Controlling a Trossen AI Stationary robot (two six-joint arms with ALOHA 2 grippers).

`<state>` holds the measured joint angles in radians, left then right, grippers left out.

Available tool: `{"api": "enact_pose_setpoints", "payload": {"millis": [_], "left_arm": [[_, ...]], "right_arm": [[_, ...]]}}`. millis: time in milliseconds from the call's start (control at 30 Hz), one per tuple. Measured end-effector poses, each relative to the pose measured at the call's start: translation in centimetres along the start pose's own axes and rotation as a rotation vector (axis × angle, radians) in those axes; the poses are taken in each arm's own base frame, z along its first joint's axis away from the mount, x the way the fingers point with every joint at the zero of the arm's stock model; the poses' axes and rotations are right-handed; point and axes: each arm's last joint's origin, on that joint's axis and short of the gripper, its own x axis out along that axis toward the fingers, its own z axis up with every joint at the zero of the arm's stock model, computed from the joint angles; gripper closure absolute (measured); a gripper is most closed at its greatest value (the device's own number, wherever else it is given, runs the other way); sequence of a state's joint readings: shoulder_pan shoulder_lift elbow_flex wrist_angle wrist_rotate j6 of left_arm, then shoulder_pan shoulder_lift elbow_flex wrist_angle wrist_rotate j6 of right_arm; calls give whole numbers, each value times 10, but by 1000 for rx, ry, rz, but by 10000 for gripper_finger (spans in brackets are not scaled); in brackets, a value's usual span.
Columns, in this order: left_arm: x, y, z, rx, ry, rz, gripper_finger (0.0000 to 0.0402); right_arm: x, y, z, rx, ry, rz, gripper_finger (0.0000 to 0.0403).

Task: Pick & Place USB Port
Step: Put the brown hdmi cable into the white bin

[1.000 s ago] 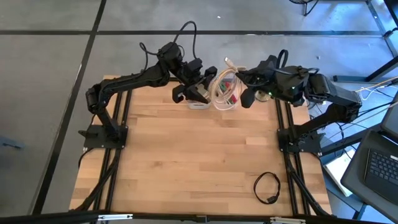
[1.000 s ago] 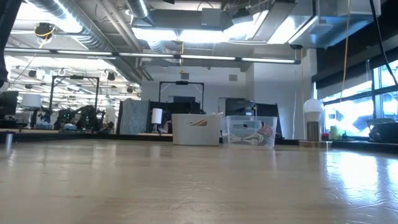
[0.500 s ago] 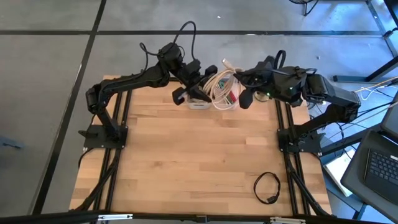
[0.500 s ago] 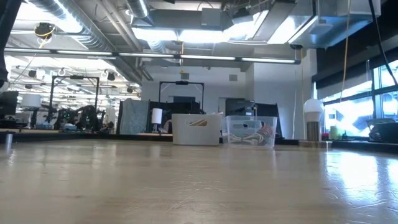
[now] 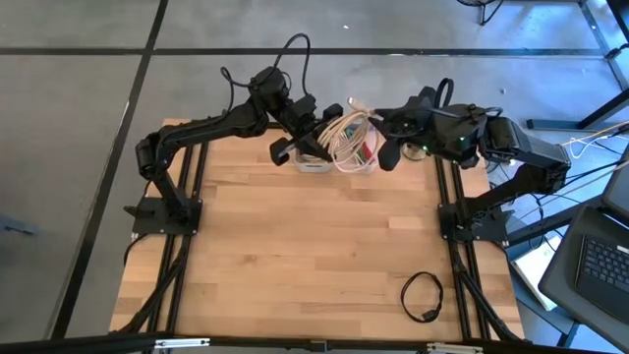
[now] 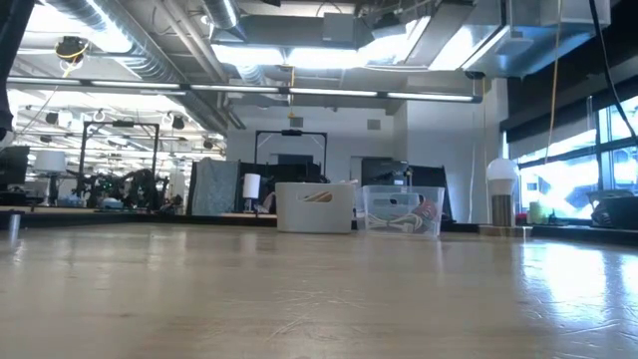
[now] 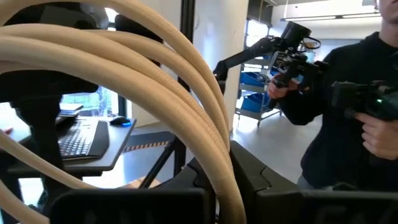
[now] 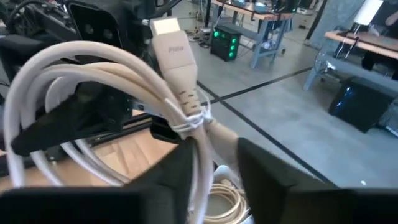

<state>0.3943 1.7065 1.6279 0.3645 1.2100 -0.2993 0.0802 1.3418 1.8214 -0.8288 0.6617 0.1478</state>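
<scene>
USB cable — held aloft between left gripper and right gripper.

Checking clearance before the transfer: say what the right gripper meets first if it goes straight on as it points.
Probably the left gripper: the right gripper, letting go of the coiled white cable over the clear bin, points toward it, though depth is unclear.

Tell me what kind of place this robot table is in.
Probably a robotics lab or open workshop. Bare ducts and strip lights run overhead, workbenches with equipment stand on a concrete floor, and a person stands nearby holding robot arm handles.
</scene>
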Motion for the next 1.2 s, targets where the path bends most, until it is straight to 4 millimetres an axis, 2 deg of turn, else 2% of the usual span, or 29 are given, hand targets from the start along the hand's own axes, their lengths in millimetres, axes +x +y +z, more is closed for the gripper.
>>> {"api": "enact_pose_setpoints", "payload": {"millis": [167,267,333,433,533,700,800,900,1033,1200], "left_arm": [[-1,0,0,-1,2,-3,391],[-8,3,0,-9,7,11,391],[-18,8,-1,-33,14,42,391],[-39,17,-5,-76,37,109,391],[-65,26,-18,-133,95,228,391],[-106,39,-59,-182,357,618,391],[-120,55,-91,-289,470,735,391],[-122,69,-117,-366,536,786,391],[-110,74,-146,-436,681,841,391],[-87,69,-159,-416,838,880,391]], "right_arm": [[0,0,0,-21,-1,-1,179],[-5,-4,1,-17,-7,2,134],[-14,-7,1,-12,-12,5,119],[-29,-14,-1,14,-7,-10,115],[-43,-22,-6,57,19,-28,122],[-53,-30,-18,112,108,-56,133],[-52,-30,-22,110,144,-70,135],[-51,-30,-23,101,149,-81,135],[-52,-31,-23,101,149,-85,135],[-53,-32,-24,97,154,-86,135]]}}
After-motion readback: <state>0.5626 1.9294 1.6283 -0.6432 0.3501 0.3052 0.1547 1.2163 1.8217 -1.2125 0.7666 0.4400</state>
